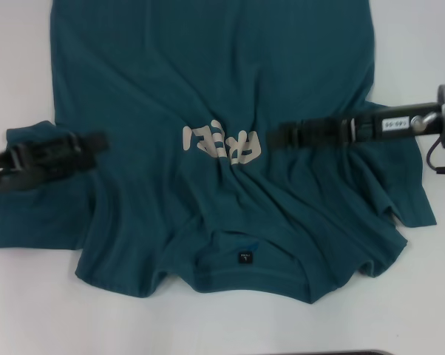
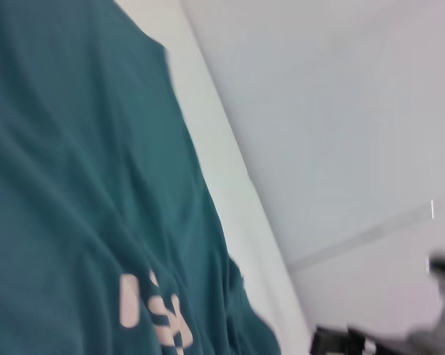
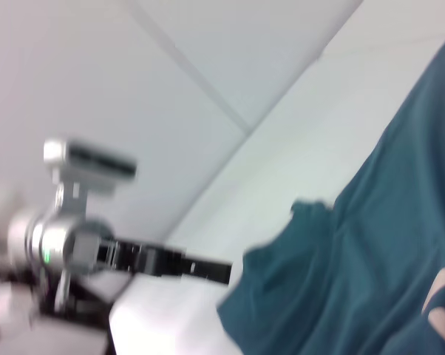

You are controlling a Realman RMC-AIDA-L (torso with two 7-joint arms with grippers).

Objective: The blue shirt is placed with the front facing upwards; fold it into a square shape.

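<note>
The blue shirt (image 1: 208, 74) lies spread on the white table, collar toward me and front up. It is rumpled around the cream lettering (image 1: 222, 142), and the dark neck label (image 1: 244, 257) shows inside the collar. My left gripper (image 1: 100, 142) reaches in from the left over the shirt's left sleeve. My right gripper (image 1: 276, 135) reaches in from the right, its tip just beside the lettering on the chest. The left wrist view shows the shirt (image 2: 82, 185) and its lettering (image 2: 152, 314). The right wrist view shows the shirt (image 3: 370, 274) with the left arm (image 3: 97, 244) beyond it.
The white table (image 1: 415, 44) shows bare on both sides of the shirt and in front of the collar. A dark cable (image 1: 440, 166) hangs from the right arm's silver wrist. A dark edge (image 1: 341, 352) runs along the near border.
</note>
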